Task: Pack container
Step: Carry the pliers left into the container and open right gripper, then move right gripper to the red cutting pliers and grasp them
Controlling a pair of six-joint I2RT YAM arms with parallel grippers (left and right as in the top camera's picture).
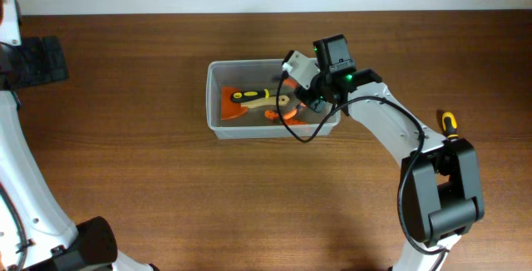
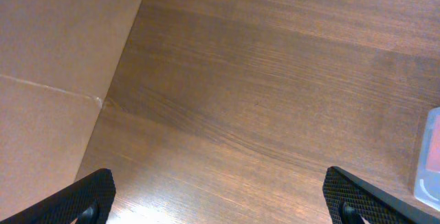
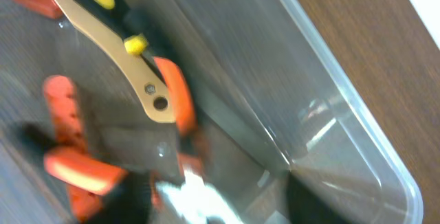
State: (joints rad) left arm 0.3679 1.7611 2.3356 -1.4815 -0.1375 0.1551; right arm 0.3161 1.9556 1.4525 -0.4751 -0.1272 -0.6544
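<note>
The container [image 1: 214, 96] is a clear plastic bin at the table's middle back. Inside lie a tan tool, another tool with a yellow-and-black handle [image 1: 253, 96], a flat orange piece [image 1: 233, 109] and orange-handled pliers [image 1: 287, 114]. My right gripper [image 1: 301, 96] hangs inside the bin's right end. In the right wrist view its dark fingers [image 3: 130, 196] stand apart beside the bin's clear wall [image 3: 344, 121], and a blurred white-silver thing [image 3: 199, 196] lies between them, close to the tan tool [image 3: 130, 52]. My left gripper [image 2: 220, 200] is open over bare wood, far left of the bin.
A screwdriver with a yellow-and-black handle [image 1: 448, 123] lies on the table to the right, beside the right arm. A corner of the bin [image 2: 430, 155] shows at the right edge of the left wrist view, and a brown panel [image 2: 55, 59] fills its left side.
</note>
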